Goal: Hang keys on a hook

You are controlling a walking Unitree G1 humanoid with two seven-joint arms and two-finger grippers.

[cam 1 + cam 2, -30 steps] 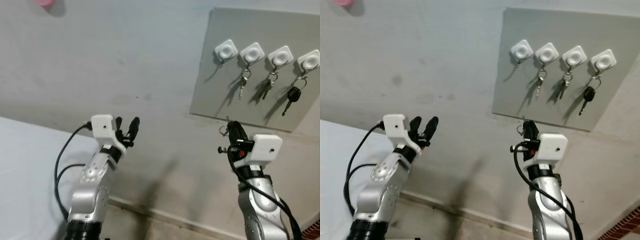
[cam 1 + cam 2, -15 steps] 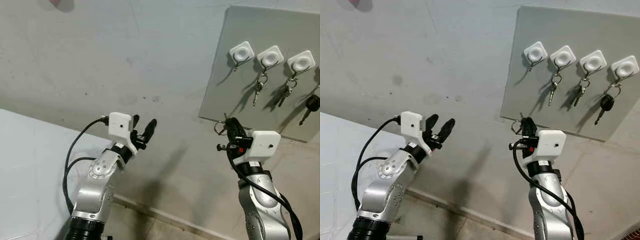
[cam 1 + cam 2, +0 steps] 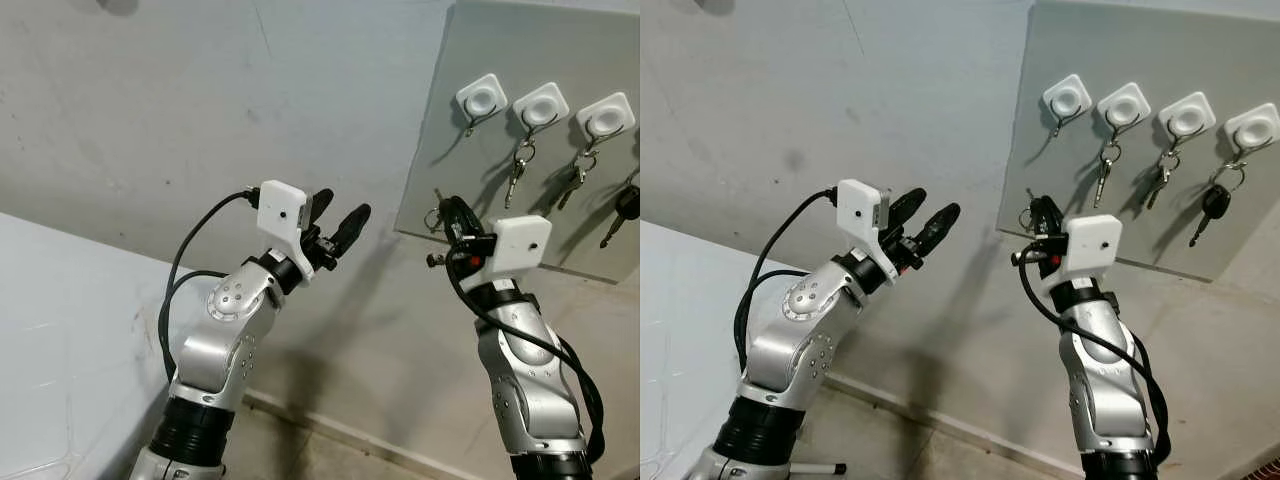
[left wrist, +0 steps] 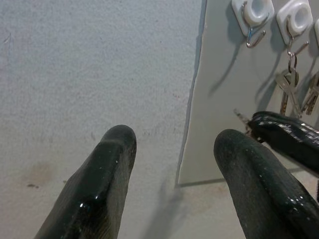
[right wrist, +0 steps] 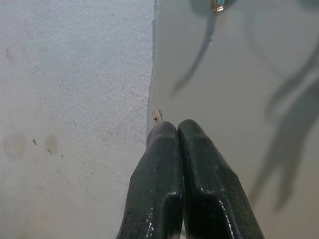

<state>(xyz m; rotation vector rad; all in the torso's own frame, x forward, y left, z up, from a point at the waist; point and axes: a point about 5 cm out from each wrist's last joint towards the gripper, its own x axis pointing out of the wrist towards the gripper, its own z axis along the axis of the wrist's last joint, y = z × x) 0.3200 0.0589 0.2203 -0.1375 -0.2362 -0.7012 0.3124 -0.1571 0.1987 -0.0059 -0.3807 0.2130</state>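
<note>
Currently the right gripper (image 3: 447, 212) sits right of centre in the left eye view, raised against the lower left edge of the grey board (image 3: 560, 170). Its two black fingers (image 5: 172, 164) are pressed together, pinching the key ring (image 3: 433, 215); a small metal tip pokes out past the fingertips in the right wrist view, and the ring loop hangs to the left of the fingers in the head views.

Left gripper (image 3: 340, 215) is raised at frame centre, fingers spread apart and holding nothing, pointing toward the board. In the left wrist view its two fingers (image 4: 104, 169) frame the board's edge.

Board is mounted on a pale wall (image 3: 200, 110), upper right of frame. It carries a row of white square hooks. The leftmost hook (image 3: 481, 99) is bare. The next two hooks (image 3: 541, 104) each hold silver keys (image 3: 517, 172). A black-headed car key (image 3: 1211, 205) hangs from the hook at far right.

Right gripper is below and left of the bare hook, apart from it.
</note>
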